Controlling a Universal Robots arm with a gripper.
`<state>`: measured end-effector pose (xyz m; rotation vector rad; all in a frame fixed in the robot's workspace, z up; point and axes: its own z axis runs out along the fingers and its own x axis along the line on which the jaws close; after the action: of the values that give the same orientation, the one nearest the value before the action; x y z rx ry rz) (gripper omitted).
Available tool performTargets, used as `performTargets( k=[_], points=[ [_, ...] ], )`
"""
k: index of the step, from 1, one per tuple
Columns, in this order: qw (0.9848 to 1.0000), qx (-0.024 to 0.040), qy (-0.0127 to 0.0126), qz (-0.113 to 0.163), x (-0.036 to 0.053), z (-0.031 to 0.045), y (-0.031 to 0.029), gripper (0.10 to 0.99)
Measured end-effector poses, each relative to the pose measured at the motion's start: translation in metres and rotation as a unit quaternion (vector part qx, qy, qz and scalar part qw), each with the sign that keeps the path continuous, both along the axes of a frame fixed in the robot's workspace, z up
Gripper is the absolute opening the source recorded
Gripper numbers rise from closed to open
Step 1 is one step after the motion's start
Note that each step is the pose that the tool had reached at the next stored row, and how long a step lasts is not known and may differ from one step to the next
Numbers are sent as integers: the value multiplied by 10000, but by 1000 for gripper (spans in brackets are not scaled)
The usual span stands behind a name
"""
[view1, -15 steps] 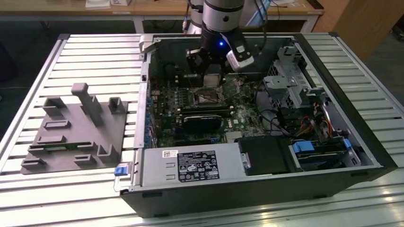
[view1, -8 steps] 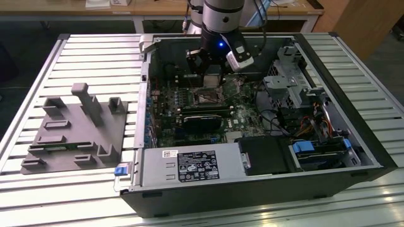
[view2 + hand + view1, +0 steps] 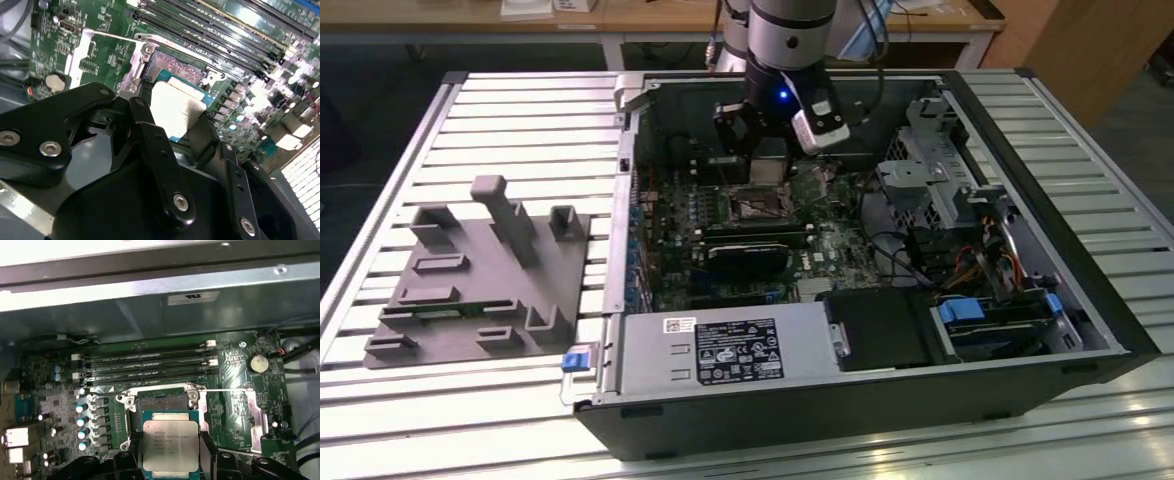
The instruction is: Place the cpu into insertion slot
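- Exterior view: my gripper hangs inside the open computer case, holding the cpu just above the insertion slot.
- Second wrist view: fingers are closed on the cpu's opposite edges; it is not seated.
- First wrist view: the cpu partly covers the insertion slot. I judge it light, stiff and fragile, best held by the edges.

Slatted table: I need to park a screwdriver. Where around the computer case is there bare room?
Bare slats of the table lie behind the grey fixture and in front of it. Inside the case it is crowded; the pincer holds the cpu there.
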<state>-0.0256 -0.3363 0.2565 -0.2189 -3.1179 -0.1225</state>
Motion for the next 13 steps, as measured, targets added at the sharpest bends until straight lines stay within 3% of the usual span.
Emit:
performTargets(
  k=[6,13],
  points=[
    [9988,0,0,-486,0,-8,0,537],
    [9945,0,0,-1050,0,-15,0,537]
  ],
)
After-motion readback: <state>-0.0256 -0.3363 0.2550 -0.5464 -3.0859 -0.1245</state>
